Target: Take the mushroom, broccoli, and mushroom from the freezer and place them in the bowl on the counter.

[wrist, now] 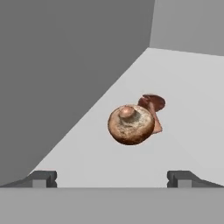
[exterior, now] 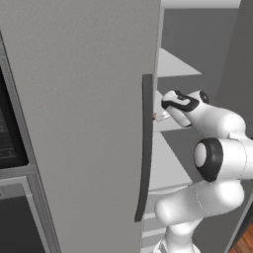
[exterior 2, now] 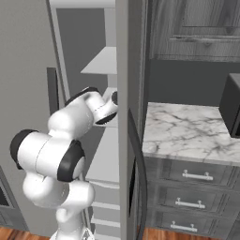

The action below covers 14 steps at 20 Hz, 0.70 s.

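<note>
Two mushrooms lie on a white shelf inside the open freezer (exterior: 84, 123). The nearer mushroom (wrist: 130, 124) is a round brown cap. Just behind it, a darker reddish mushroom (wrist: 152, 104) lies on its side and looks to be touching it. My gripper (wrist: 113, 179) is open, its two fingertips (wrist: 43, 178) wide apart a short way in front of the nearer mushroom, with nothing between them. The arm (exterior: 212, 123) reaches into the freezer at middle-shelf height. To the right of the freezer runs the marble counter (exterior 2: 187, 131). The broccoli and the bowl are out of view.
The freezer door with its long dark handle (exterior: 146, 148) stands close on the arm's left, and the other door's edge (exterior 2: 123, 117) on its right. More white shelves (exterior: 173, 66) sit above and below. A black appliance (exterior 2: 232, 105) stands on the counter, over drawers (exterior 2: 197, 176).
</note>
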### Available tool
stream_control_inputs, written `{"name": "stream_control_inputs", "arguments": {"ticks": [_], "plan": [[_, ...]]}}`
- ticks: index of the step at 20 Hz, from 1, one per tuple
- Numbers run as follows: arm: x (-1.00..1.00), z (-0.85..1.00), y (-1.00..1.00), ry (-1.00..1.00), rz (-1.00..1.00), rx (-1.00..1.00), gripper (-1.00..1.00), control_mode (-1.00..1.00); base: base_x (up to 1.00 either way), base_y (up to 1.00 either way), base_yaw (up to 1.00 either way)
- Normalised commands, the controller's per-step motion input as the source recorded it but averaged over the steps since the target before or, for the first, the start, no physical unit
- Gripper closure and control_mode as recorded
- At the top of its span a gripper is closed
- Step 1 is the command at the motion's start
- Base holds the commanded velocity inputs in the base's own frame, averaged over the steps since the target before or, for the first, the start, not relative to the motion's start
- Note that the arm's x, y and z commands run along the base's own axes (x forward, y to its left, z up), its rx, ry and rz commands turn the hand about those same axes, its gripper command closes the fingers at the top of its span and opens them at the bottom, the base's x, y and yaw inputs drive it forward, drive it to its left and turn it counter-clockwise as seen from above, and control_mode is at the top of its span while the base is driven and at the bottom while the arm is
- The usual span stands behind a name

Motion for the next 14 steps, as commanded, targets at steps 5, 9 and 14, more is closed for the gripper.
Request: {"name": "stream_control_inputs", "arguments": {"ticks": [5,9,14], "plan": [[0.30,0.00,0.06,0.03,0.00,0.00,-1.00,-1.00,0.00,0.00,0.00],[0.09,-0.01,0.10,0.06,0.00,0.00,-1.00,-1.00,0.00,0.00,0.00],[0.10,-0.02,0.08,0.01,0.00,0.00,-1.00,-1.00,0.00,0.00,0.00]]}}
